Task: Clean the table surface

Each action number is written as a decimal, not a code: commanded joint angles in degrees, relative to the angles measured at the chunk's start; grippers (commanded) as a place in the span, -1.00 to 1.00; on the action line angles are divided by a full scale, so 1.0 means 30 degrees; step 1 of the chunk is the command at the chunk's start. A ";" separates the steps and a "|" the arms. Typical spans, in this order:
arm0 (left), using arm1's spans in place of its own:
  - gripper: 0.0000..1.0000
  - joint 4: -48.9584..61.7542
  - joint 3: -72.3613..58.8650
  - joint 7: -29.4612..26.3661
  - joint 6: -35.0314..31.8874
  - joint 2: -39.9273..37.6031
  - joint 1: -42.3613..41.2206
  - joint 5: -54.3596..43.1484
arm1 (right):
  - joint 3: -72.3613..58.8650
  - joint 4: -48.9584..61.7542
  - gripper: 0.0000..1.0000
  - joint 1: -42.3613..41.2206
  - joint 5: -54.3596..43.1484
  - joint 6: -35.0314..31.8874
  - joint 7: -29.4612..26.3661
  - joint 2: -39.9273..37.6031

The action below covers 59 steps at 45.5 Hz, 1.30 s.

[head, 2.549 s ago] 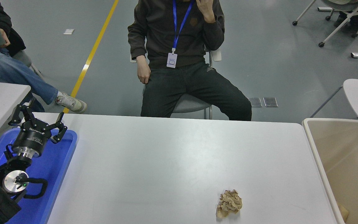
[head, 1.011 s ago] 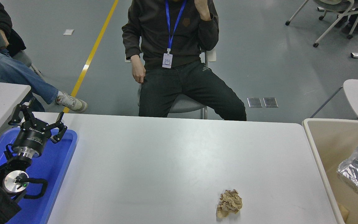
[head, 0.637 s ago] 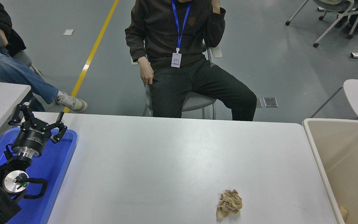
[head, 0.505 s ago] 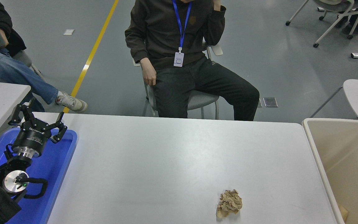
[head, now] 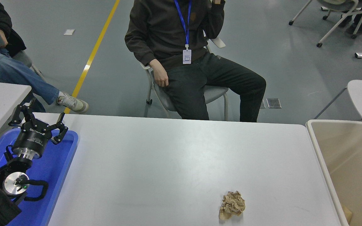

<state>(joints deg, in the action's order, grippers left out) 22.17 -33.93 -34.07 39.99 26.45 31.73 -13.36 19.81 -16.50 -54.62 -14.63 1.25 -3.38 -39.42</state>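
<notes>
A: Left gripper [head: 38, 121] first. We have it at the lower left, parked above the blue plastic tray [head: 62, 163], fingers spread wide, nothing between them.

B: Agreed, wide and empty. The right arm we don't see at all, so nothing to say on its fingers.

A: The table surface [head: 174, 157] then. It stretches from just right of the left gripper across nearly the whole width, and runs down to the bottom edge. The gripper sits over its far left corner, above the tray rather than bare tabletop.

B: We'd add the crumpled brown paper wad [head: 231, 205]. It lies on the tabletop well apart from the left gripper, far to its right and much nearer the camera, close to the bottom edge.

A: Yes, alone there, touching nothing else. Beyond it, further right of the gripper, the beige bin [head: 322, 150] stands just beside the table's right edge. We see a small tan scrap low in its near corner; we can't tell what it is.

B: Far side, up and right of the gripper: a person in dark clothes with a blue lanyard [head: 184, 23] sits on a chair, turned a bit sideways, one hand [head: 160, 77] on the thigh.

A: Behind the gripper to the left, a second person's jeans leg and sneaker [head: 73, 104].
</notes>
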 commanded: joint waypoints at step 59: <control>1.00 0.0021 0.0000 -0.0010 0.0000 0.0001 0.0000 0.0000 | 1.3349 -1.2105 0.96 0.7100 -0.0015 -0.0212 0.5929 0.2387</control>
<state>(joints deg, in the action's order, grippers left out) 22.17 -33.93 -34.11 39.99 26.46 31.73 -13.36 58.26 -50.32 -41.93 -14.66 0.73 7.68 -35.20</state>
